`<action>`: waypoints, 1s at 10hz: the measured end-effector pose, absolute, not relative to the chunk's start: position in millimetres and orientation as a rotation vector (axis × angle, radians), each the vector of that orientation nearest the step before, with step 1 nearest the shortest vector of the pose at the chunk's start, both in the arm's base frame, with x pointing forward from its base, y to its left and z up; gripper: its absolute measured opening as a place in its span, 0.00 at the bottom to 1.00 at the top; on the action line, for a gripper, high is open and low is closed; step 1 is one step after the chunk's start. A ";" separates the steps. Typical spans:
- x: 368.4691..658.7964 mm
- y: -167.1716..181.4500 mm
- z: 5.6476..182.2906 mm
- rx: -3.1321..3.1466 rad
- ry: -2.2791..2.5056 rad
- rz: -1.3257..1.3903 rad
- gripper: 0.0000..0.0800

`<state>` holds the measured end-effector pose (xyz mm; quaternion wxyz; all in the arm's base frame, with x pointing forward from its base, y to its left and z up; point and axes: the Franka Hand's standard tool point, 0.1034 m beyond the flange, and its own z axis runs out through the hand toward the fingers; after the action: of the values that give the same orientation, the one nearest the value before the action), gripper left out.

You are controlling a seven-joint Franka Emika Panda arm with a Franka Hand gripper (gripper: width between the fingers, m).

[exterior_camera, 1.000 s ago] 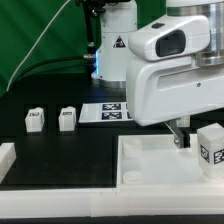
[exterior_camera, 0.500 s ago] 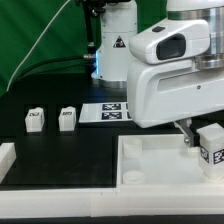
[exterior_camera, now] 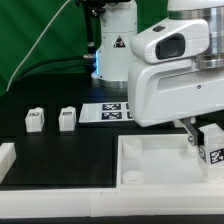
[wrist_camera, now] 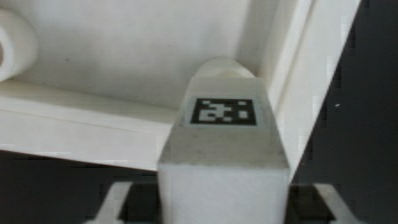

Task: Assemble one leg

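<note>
Over the exterior view's right end of the large white square plastic tray (exterior_camera: 140, 165), my gripper (exterior_camera: 200, 140) is clamped on the stubby white tagged plastic leg (exterior_camera: 212, 146). Its long axis points out from my wrist toward the tray floor, with the tray wall just beside it. One spare tagged white block (exterior_camera: 34, 120) and a second spare block (exterior_camera: 68, 119) sit well apart on the black table (exterior_camera: 60, 150).

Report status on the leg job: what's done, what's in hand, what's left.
Done: one leg has been picked up and is clamped in the gripper. In hand: it stands in the tray's corner socket, its tip near a tray wall in the wrist view. Left: screwing it tight in that socket. Two spare legs sit on the black table.
</note>
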<state>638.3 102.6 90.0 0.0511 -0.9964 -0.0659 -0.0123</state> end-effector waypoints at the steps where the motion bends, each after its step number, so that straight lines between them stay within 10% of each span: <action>1: 638.4 102.2 90.0 -3.037 -0.062 -0.030 0.37; 10: 640.2 96.2 90.8 -2.701 1.407 0.021 0.37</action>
<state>640.2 96.2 90.8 0.0482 -0.8858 0.4615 0.0070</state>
